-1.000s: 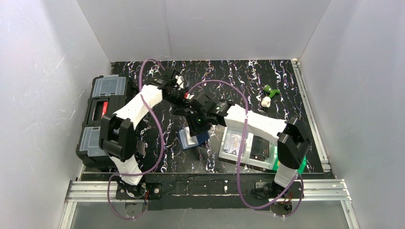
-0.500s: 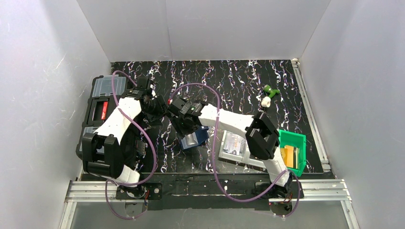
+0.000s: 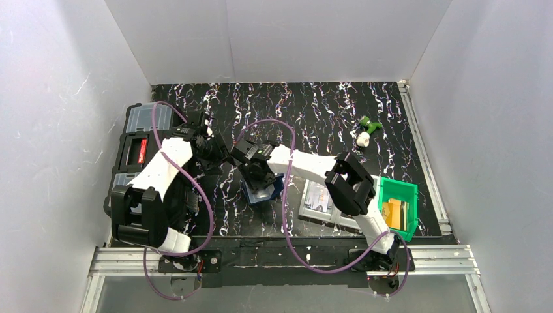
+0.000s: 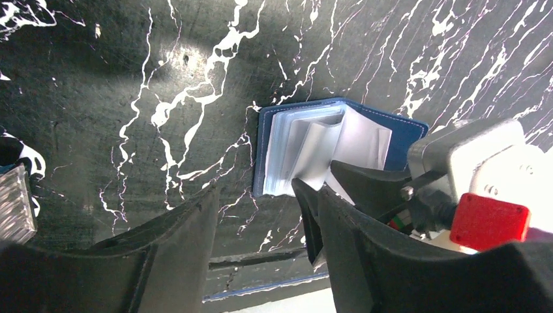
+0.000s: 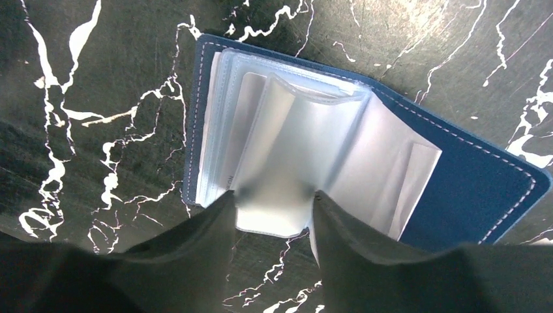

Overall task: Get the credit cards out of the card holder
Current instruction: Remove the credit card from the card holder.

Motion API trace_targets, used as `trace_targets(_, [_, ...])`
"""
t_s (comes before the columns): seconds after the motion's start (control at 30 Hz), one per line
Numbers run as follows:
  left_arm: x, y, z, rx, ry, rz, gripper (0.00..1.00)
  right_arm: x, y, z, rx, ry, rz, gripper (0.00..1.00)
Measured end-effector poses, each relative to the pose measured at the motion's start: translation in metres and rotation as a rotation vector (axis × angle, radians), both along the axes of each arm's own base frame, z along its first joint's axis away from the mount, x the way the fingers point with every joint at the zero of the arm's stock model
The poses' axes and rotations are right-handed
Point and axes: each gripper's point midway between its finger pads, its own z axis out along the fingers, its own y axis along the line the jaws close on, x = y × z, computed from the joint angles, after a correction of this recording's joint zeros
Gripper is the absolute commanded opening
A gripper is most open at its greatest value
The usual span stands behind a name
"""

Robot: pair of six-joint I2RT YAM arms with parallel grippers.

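Two robot grippers hang over the small navy blue folding card holder (image 5: 482, 189), which we see lying open on the near half of the black, white-veined marbled table (image 5: 98, 78), its pale clear plastic sleeves (image 5: 287, 130) fanned upward. The right gripper (image 5: 272, 195) straddles one raised sleeve, though we cannot tell whether its fingers pinch it. The left gripper (image 4: 255, 195) hovers just beside the holder's edge, fingers spread and holding nothing.

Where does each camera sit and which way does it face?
Top external: above, behind the arms, looking down at the table; both arms show.
Left wrist: on the left arm, facing down at the card holder; left gripper shows.
Right wrist: close above its sleeves; right gripper shows.
Shared: the card holder, in all three.
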Motion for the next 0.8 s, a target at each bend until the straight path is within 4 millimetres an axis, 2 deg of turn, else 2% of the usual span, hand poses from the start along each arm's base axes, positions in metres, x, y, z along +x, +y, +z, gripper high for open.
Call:
trace_targets(0.2, [-0.007,-0.003,-0.010,-0.022,0.023,-0.010,0.51,-0.001,-0.003,-0.012,0.027,0.050,-0.028,0.23])
trace_targets(0.33, [-0.018,-0.005,-0.021,-0.037,0.057,-0.017,0.48,0.002,-0.007,-0.012,0.066,0.089,-0.058,0.07])
trace_targets(0.4, [-0.024,-0.005,-0.027,-0.043,0.071,-0.020,0.47,0.001,-0.008,-0.012,0.093,0.114,-0.064,0.02])
trace_targets(0.57, [-0.037,-0.008,-0.032,-0.049,0.085,-0.033,0.41,-0.004,0.000,-0.006,0.194,0.175,-0.042,0.01])
trace_targets(0.8, [-0.053,-0.013,-0.036,-0.048,0.076,-0.040,0.28,-0.018,0.032,0.012,0.367,0.244,0.047,0.01])
